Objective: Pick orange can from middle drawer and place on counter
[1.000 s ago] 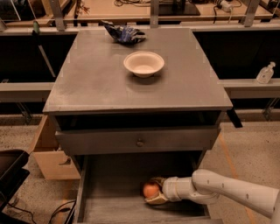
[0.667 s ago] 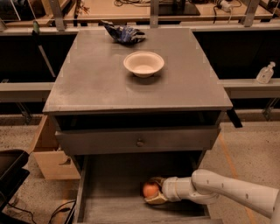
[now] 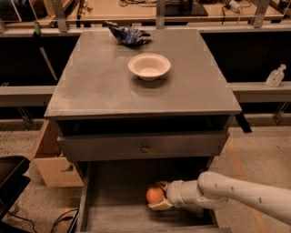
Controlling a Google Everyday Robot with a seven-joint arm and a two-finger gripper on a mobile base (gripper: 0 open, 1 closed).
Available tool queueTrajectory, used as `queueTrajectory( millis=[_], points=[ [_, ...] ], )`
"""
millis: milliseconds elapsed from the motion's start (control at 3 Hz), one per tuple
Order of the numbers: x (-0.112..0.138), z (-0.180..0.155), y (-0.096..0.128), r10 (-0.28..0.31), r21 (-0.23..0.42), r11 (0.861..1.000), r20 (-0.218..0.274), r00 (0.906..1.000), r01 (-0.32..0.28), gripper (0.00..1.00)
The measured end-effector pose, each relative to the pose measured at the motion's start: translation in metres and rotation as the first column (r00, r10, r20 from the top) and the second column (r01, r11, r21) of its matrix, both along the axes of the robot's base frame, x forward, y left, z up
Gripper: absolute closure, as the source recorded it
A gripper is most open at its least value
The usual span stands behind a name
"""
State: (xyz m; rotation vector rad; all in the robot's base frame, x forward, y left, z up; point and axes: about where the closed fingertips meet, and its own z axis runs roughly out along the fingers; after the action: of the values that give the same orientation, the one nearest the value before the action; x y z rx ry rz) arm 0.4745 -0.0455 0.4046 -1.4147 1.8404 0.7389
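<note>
Orange can (image 3: 154,195): inside the open middle drawer (image 3: 113,200), right of centre.
Pincer (image 3: 158,196): in the drawer, reaching from the right, fingers clamped on the orange can from above and below.
Surface (image 3: 100,82): grey top above, bearing a white bowl (image 3: 149,66) near its middle.

This looks to me like a robotics lab or workshop — long workbenches (image 3: 136,9) run across the back with cables (image 3: 222,11) strewn over them. The floor (image 3: 259,150) is bare and speckled. A cardboard box (image 3: 52,166) sits beside a plain grey cabinet (image 3: 113,148), and a pump bottle (image 3: 275,76) stands on a side ledge. A white robot arm (image 3: 236,193) reaches into the open middle drawer (image 3: 113,202) — its gripper (image 3: 154,197) is low in there, clasped around the orange can (image 3: 154,194).
</note>
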Motion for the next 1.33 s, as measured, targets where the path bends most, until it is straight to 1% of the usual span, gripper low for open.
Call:
queueTrajectory(
  millis=[333, 667, 1000, 1333],
  points=[
    [-0.005, 0.068, -0.011, -0.027, -0.010, 1.000, -0.002, 0.9996, 0.027, 1.00],
    [0.003, 0.152, -0.041, -0.082, 0.007, 0.997, -0.008, 0.9966, 0.082, 1.00],
    [0.012, 0.223, -0.071, -0.121, 0.064, 0.990, -0.021, 0.9924, 0.122, 1.00],
    [0.011, 0.293, -0.097, -0.154, 0.111, 0.982, -0.001, 0.9880, 0.154, 1.00]
  ],
)
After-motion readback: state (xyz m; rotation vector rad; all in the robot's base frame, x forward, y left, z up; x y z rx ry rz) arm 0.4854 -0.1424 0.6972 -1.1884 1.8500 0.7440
